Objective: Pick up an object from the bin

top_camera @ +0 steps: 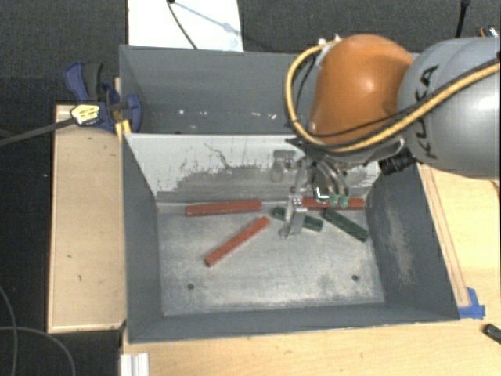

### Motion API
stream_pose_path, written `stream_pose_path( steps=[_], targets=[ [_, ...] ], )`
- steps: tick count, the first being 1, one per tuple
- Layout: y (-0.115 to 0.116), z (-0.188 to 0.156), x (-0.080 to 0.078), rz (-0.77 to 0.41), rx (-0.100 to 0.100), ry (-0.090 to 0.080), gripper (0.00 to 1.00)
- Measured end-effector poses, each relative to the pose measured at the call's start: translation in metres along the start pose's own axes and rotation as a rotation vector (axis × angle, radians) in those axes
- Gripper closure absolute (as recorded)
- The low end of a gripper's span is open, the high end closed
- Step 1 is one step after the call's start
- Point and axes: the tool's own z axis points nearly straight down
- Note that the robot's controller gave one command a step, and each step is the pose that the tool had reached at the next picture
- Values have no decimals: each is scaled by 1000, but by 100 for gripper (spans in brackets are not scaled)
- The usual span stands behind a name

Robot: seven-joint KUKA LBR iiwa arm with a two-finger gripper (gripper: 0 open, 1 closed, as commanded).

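My gripper (293,224) hangs low at the back right of the bin, its metal fingers reaching down to the floor. Right beside the fingertips lies a dark green stick (344,224), running down to the right, with a second short green piece (311,223) touching the fingers. A red-brown stick (223,207) lies flat along the back wall to the left of the gripper. Another red-brown stick (236,241) lies slanted on the floor, its upper end close to the fingertips. I cannot make out anything between the fingers.
The arm with its orange cover and yellow cable comes in from the upper right and hides the bin's back right corner. A further reddish piece (354,204) shows by the back wall, right of the gripper.
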Motion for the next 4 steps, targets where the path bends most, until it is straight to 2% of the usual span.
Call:
stream_pose_path(
  steps=[1, 2, 3, 4],
  targets=[
    [23, 129, 9, -144, 1, 1, 0],
    [83, 162, 20, -617, 0, -2, 0],
    [81, 161, 19, -608, 1, -3, 100],
    [55, -5, -6, -598, 3, -17, 100]
  ],
)
